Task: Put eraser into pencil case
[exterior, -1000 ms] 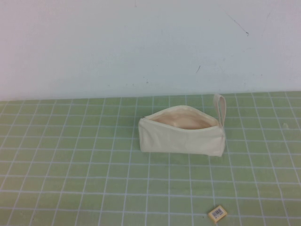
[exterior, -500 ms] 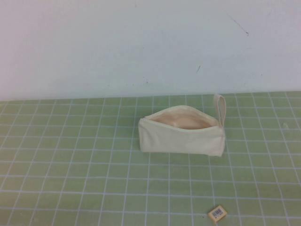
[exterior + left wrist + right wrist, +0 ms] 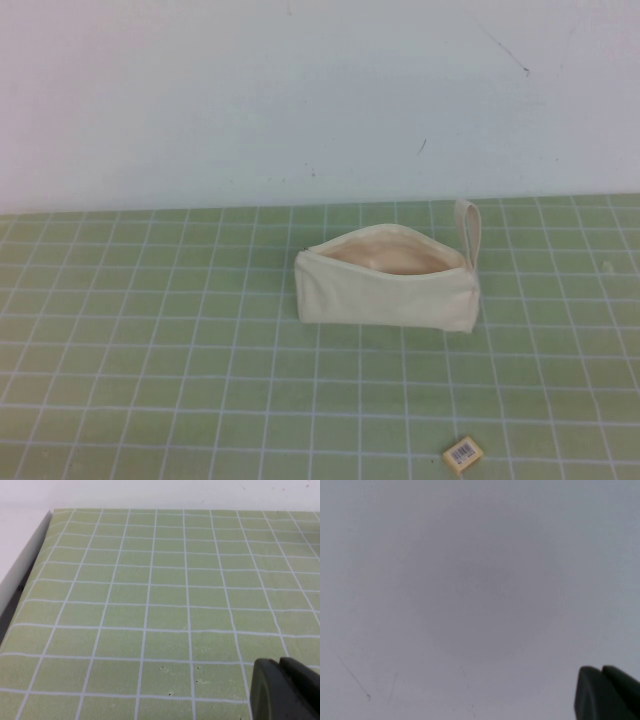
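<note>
The cream pencil case [image 3: 385,293] lies on the green grid mat in the high view, its zip mouth gaping upward to show the peach lining, its loop strap [image 3: 469,230] standing at the right end. The tiny tan eraser [image 3: 463,453] with its barcode label rests near the mat's front edge, right of centre. Neither arm shows in the high view. My left gripper [image 3: 280,666] is shut over bare mat with nothing in it. My right gripper [image 3: 601,672] is shut and empty, facing a plain grey-white surface.
A white wall [image 3: 300,90] rises behind the green grid mat [image 3: 150,330]. In the left wrist view the mat's left edge [image 3: 30,575] meets a pale border.
</note>
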You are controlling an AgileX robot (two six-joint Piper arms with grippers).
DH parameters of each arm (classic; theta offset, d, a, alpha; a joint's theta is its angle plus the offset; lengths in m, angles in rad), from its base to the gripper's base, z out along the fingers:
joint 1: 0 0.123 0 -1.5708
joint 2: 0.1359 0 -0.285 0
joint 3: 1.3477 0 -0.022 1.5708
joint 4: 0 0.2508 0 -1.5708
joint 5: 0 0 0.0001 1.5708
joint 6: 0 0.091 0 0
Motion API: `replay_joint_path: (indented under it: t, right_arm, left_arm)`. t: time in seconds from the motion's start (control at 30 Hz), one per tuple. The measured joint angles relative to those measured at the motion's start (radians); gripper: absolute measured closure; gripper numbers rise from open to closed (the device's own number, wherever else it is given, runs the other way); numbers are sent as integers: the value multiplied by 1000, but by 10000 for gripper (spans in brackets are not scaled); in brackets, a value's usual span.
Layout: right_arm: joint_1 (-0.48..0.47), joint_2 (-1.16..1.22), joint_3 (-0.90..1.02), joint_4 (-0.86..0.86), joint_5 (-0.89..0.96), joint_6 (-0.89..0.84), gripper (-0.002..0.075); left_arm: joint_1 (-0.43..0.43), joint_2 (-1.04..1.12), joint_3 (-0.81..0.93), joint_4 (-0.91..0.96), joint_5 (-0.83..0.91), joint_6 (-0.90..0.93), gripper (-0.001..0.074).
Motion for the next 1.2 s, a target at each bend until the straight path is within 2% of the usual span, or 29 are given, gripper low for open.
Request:
replay_joint_path:
  t: [0.13, 0.33, 0.47, 0.57, 0.73, 0.87, 1.0, 1.2]
  right_arm:
    - [0, 25, -206, 0, 288, -7, 727]
    - [0, 210, -467, 4, 707, -7, 727]
    - [0, 379, -560, 62, 941, -47, 727]
    - [0, 515, -574, 162, 1049, -158, 727]
    - [5, 755, -574, 373, 1152, -409, 727]
    - [48, 967, -574, 522, 1151, -548, 727]
    - [150, 1115, -574, 581, 1073, -600, 727]
    - [377, 1291, -582, 574, 926, -592, 727]
  left_arm:
    - [0, 0, 0, 0, 0, 2, 736]
    - [0, 0, 0, 0, 0, 2, 736]
    - [0, 0, 0, 0, 0, 2, 736]
    - [0, 0, 0, 0, 0, 2, 736]
    - [0, 0, 0, 0, 0, 2, 736]
    - [0, 0, 0, 0, 0, 2, 736]
    - [0, 0, 0, 0, 0, 2, 736]
    - [0, 0, 0, 0, 0, 0, 736]
